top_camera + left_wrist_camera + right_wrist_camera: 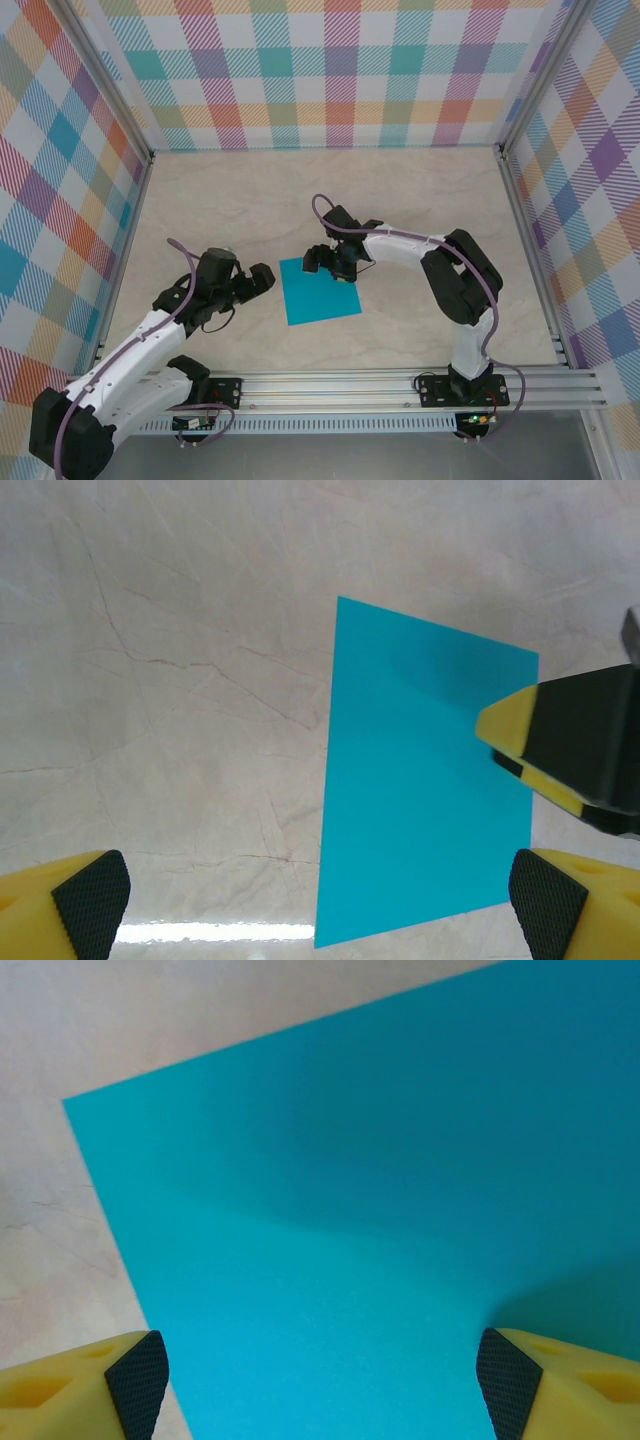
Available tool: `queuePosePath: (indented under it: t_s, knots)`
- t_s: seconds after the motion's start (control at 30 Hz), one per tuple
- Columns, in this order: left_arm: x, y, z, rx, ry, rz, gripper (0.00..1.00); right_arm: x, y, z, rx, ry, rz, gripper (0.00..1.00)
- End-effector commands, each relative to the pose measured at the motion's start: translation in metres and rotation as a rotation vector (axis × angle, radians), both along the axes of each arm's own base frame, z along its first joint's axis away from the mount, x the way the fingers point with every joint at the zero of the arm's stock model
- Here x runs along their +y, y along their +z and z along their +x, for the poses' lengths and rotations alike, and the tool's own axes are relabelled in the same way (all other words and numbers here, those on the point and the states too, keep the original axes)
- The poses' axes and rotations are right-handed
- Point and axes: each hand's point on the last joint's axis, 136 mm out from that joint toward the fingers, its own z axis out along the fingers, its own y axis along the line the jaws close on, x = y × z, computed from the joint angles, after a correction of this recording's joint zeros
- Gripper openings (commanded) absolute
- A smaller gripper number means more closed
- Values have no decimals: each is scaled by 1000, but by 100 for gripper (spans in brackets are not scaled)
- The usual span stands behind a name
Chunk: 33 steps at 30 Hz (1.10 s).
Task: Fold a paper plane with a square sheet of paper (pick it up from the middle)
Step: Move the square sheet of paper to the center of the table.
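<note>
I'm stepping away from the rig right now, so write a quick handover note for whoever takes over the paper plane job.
Grippers: the left gripper is open and empty, just left of the square sheet of paper and aimed toward it. The right gripper is open and empty, low over the sheet's far edge; whether it touches is unclear.
Things: the sheet lies flat on the table between the two arms, with no creases visible.
Done: nothing folded yet.
Left: pick the sheet up from the middle, then make all the folds.
</note>
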Motion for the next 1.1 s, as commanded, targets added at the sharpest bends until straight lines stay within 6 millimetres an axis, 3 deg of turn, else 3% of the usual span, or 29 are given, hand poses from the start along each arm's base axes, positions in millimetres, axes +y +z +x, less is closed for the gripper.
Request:
queuePosePath:
  t_s: [0.0,0.23,0.67,0.9,1.07]
  knots:
    - [8,13,1,-40,6,27,100,-8,-12,-10,40,-1,-27,83]
    - [10,23,2,-85,4,23,100,-34,-28,-23,71,-77,-101,81]
    - [-5,27,9,-84,-37,-25,100,-78,-24,-43,61,-237,-143,79]
    - [-17,24,13,-59,-56,-69,100,-74,16,-35,-44,-181,-91,80]
    - [-31,18,13,-44,-110,-121,100,-77,40,-34,-89,-70,-143,86]
